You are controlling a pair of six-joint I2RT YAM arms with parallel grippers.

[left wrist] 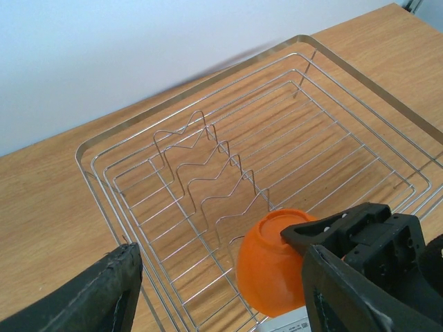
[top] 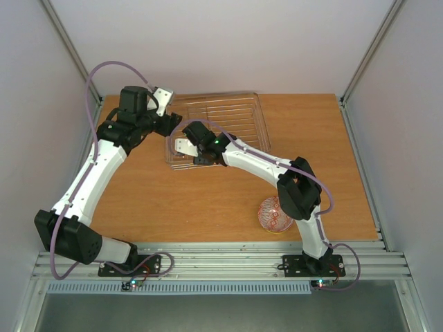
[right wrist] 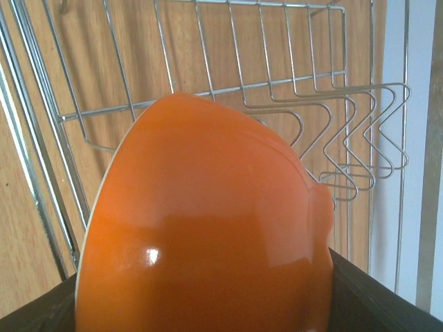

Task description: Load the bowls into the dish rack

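Top external view: orange bowl (left wrist: 266, 273) gripped at the dish rack (top: 255, 105)

At the rack's far left corner we see the left gripper (top: 167, 109) hovering just outside the rim, its fingers spread wide with nothing between them. Over the rack's near left corner, the right gripper (top: 183, 147) is clamped on the orange bowl, one finger lying across its rim. We see the bowl tipped on its side, its rounded underside facing the right wrist camera, just beside the end of the rack's zigzag wire dividers (left wrist: 208, 173). Whether it touches the wires we cannot tell. Well apart from the rack, toward its near right, a red-patterned bowl (top: 275, 213) rests on the wooden table (top: 208, 200).
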